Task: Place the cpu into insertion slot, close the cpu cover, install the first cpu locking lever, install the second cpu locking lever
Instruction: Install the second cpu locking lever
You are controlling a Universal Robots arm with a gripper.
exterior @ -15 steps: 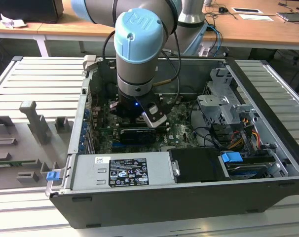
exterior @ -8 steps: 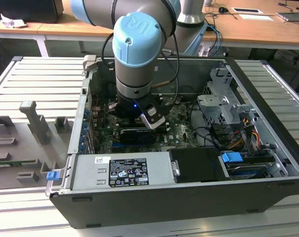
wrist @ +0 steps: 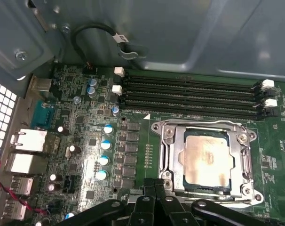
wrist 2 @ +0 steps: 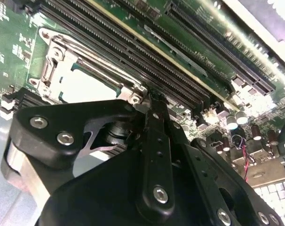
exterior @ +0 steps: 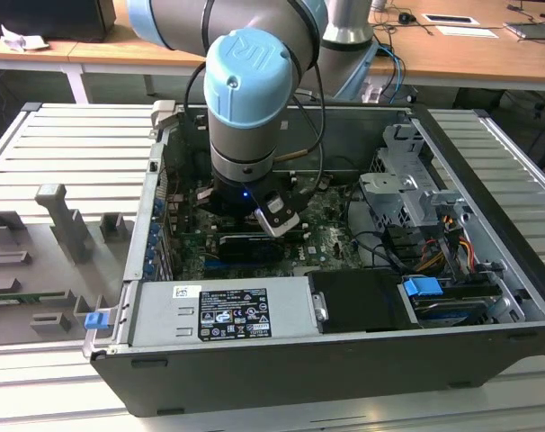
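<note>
Black links of the hand [wrist: 154,195] fill the near part of both wrist views; its fingers come together to one narrow tip just beside the socket's edge, holding nothing that I can see. Under the arm, the open computer case [exterior: 344,360] lies on the ribbed grey surface [exterior: 66,153], with a white label on its power supply; the print is too small to read. On the green board, beside the memory slots [wrist: 189,94], the insertion slot [wrist: 168,141] holds the cpu [wrist: 206,160]. Its pale beige face looks a little stained. The silvery cpu cover [wrist: 241,162] lies flat around the chip.
</note>
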